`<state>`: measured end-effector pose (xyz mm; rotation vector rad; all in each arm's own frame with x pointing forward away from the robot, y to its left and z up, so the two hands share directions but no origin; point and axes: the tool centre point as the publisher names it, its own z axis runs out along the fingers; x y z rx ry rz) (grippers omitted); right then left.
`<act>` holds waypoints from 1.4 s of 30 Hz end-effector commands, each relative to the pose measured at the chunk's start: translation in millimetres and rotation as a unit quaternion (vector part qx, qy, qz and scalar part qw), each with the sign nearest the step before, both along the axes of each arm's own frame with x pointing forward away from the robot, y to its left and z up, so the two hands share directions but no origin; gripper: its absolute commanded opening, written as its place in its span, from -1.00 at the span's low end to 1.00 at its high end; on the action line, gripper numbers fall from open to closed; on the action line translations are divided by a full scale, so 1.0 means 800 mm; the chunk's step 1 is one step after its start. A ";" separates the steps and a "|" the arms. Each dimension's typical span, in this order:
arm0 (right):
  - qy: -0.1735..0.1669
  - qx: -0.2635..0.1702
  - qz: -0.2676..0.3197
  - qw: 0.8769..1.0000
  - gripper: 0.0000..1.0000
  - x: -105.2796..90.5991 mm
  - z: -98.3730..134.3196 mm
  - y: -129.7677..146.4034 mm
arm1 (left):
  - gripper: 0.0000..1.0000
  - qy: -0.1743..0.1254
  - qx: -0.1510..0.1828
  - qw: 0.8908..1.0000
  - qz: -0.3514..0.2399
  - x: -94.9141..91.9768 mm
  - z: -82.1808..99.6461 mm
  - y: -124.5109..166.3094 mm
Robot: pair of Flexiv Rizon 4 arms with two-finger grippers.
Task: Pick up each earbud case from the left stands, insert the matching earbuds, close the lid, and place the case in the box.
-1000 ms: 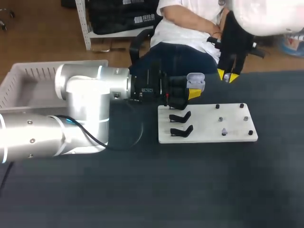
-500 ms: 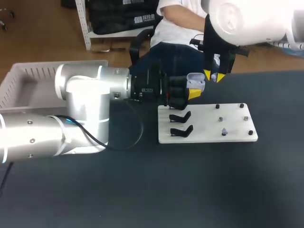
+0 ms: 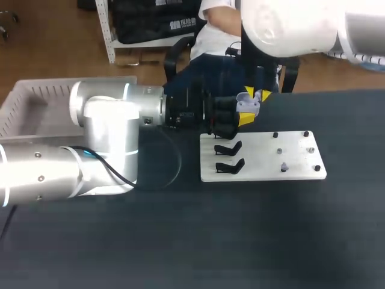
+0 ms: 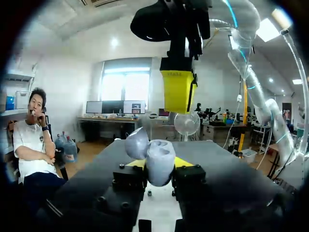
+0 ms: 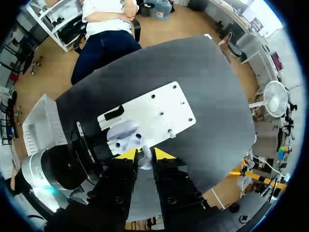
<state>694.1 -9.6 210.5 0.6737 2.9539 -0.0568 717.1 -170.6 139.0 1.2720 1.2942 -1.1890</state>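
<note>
My left gripper (image 3: 243, 112) is shut on a pale lilac earbud case (image 3: 248, 106), held above the white board's far left corner with its lid open. From the left wrist view the case (image 4: 158, 163) sits between the yellow tips and the lid (image 4: 137, 143) tilts back. Directly above the case hangs my right gripper (image 3: 255, 94), shut on a small white earbud (image 5: 144, 161). Seen in the right wrist view, the open case (image 5: 124, 136) lies just ahead of the right gripper (image 5: 144, 154). A yellow fingertip (image 4: 177, 90) of the right gripper shows over the case.
The white board (image 3: 264, 158) carries two empty black stands (image 3: 229, 148) (image 3: 230, 165) at its left, several black pegs and one small earbud (image 3: 283, 168) at its right. A white basket (image 3: 36, 102) stands at the far left behind my left arm.
My right arm has swung a little left to a spot just over the open case. The left arm and case have stayed still.
</note>
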 end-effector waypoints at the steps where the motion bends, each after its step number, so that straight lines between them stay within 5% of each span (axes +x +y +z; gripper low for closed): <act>1: 0.003 -0.007 0.001 1.000 -1.00 0.004 -0.005 0.007 | -1.00 -0.002 -0.003 1.000 0.003 -0.002 -0.001 0.000; 42: 0.020 -0.014 0.009 1.000 -1.00 0.011 -0.026 0.006 | -1.00 -0.002 -0.003 1.000 0.003 -0.002 -0.001 0.000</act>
